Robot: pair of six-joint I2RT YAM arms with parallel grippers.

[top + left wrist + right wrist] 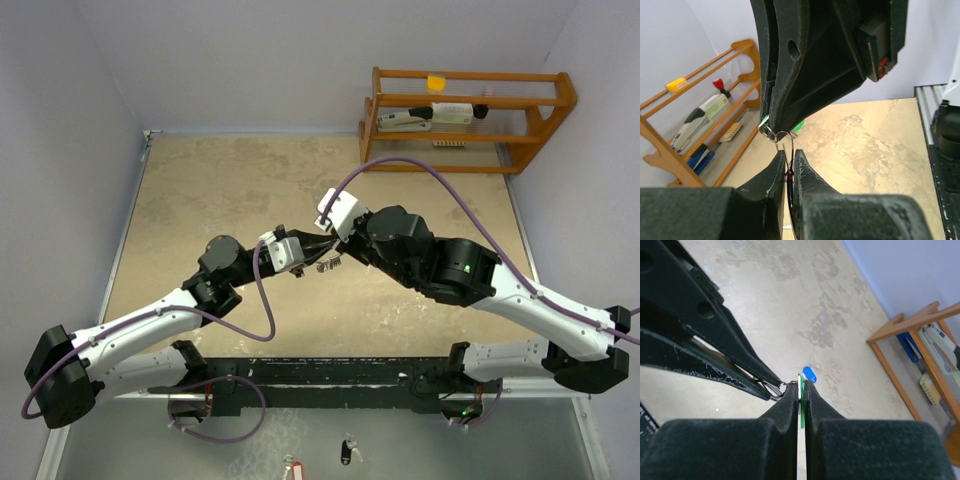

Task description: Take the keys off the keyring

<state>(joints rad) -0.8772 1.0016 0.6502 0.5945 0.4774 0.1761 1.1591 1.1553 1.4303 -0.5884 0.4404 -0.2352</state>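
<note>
We are clamping the keyring (776, 136) with our left gripper (789, 156) and pinching the green key (801, 407) in our right gripper (801, 383).

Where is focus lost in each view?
Top external: evenly lit, thin silver wire keyring tiny, faint. Left wrist: black left hand blurs near the lens. Right wrist: black right hand likewise soft; small blue plastic-headed key is sharp.

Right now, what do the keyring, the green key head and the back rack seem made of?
The keyring: thin silvery wire, glinting, so metal. The green key head: bright flat colour, probably plastic; mostly hidden. The rack: orange-brown rails with sheen, likely varnished wood.
</note>
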